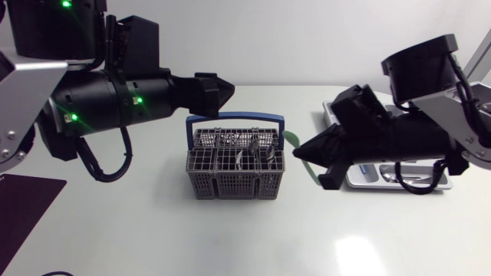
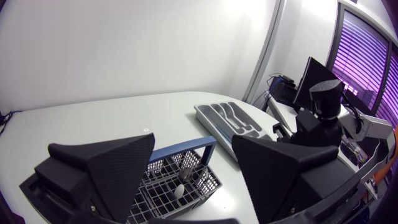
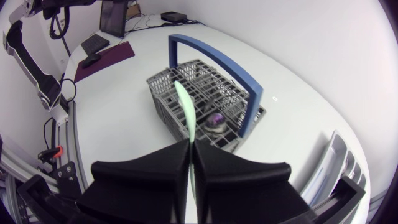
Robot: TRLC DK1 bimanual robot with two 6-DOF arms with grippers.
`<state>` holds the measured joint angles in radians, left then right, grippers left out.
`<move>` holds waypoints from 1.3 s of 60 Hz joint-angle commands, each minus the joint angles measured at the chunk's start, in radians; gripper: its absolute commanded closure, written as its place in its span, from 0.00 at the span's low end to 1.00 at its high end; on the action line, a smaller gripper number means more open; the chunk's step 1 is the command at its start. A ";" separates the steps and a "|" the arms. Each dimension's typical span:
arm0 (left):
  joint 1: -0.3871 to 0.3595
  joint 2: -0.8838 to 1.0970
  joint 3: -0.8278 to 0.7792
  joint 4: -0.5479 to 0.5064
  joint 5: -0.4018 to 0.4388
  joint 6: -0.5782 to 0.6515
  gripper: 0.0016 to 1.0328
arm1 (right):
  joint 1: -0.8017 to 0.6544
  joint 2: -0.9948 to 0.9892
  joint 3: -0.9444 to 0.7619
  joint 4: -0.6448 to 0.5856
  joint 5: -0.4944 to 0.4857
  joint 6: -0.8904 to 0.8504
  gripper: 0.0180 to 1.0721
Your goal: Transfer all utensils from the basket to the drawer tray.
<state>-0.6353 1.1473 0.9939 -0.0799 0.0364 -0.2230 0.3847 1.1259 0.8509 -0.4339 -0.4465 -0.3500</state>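
Note:
The grey utensil basket (image 1: pixel 230 175) with a blue handle stands mid-table, several metal utensils (image 1: pixel 257 150) upright in it. My left gripper (image 1: pixel 224 90) hangs open above its rear left corner; in the left wrist view its fingers (image 2: pixel 118 165) stand wide apart over the basket (image 2: pixel 177 183), nothing between them. My right gripper (image 1: pixel 301 150) is just right of the basket, shut on a thin green utensil (image 1: pixel 309 169). In the right wrist view the green utensil (image 3: pixel 185 112) sticks out ahead of the shut gripper (image 3: pixel 189 146) toward the basket (image 3: pixel 199 93). The right arm partly hides the grey drawer tray (image 1: pixel 367 179).
A dark mat (image 1: pixel 27 195) lies at the table's left front edge. The tray (image 2: pixel 214 121) holds a few pieces of cutlery (image 1: pixel 399 178) in its compartments. A spoon (image 3: pixel 216 119) shows in the basket's near compartment.

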 commanded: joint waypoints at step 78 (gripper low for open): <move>-0.152 0.310 0.043 -0.103 -0.260 0.218 0.14 | -0.911 0.667 0.237 -0.100 0.121 -1.554 0.94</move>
<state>-0.7803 1.4357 1.0023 -0.1761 -0.2157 -0.0216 -0.5423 1.7538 1.0809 -0.5442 -0.3481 -1.8576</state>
